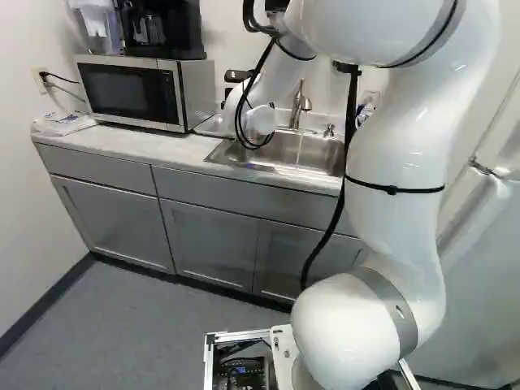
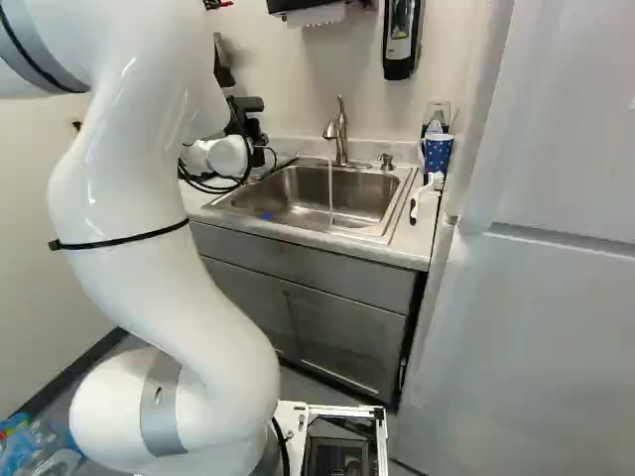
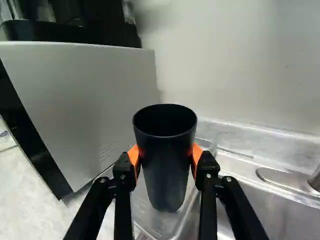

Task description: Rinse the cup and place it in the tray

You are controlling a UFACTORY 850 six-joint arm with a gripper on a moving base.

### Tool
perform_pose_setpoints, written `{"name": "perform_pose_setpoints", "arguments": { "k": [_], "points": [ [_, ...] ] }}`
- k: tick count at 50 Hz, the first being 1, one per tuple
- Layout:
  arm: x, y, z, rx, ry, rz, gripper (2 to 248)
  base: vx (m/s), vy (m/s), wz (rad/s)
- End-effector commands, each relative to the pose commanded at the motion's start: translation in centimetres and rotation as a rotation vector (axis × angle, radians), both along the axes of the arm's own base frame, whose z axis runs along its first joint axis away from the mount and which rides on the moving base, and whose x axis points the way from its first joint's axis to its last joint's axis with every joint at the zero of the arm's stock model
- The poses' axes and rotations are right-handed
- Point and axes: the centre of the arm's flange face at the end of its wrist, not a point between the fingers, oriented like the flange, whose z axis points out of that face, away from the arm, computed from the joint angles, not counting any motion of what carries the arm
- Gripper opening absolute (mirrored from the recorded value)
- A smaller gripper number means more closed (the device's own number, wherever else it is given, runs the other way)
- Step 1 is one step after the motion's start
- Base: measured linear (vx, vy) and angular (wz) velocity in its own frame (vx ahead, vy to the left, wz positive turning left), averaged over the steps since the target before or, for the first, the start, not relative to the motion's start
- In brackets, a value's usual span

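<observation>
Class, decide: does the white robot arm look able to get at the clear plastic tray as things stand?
Probably yes: the tray shows just beyond and below the tapered black cup gripped in its jaws, with nothing visible between.

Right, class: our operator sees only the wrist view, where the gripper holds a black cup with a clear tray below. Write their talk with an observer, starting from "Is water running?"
Observer: Yes, a thin stream of water falls from the tap into the sink.
Operator: I have the black cup. Is another cup about?
Observer: A blue patterned cup is beside the sink, towards the fridge.
Operator: Anything next to that one?
Observer: A white brush, just this side of it.
</observation>
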Motion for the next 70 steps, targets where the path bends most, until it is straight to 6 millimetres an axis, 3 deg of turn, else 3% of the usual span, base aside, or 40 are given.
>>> {"name": "perform_pose_setpoints", "arguments": {
  "k": [17,26,70],
  "points": [
    [2.9,1.1,-2.0,0.001,-0.006,0.006,121,0.000,0.000,0.000],
    [3.0,1.1,-3.1,-0.003,0.011,0.006,121,0.000,0.000,0.000],
    [3.0,1.1,-3.3,-0.010,0.039,0.006,121,0.000,0.000,0.000]
  ]
}}
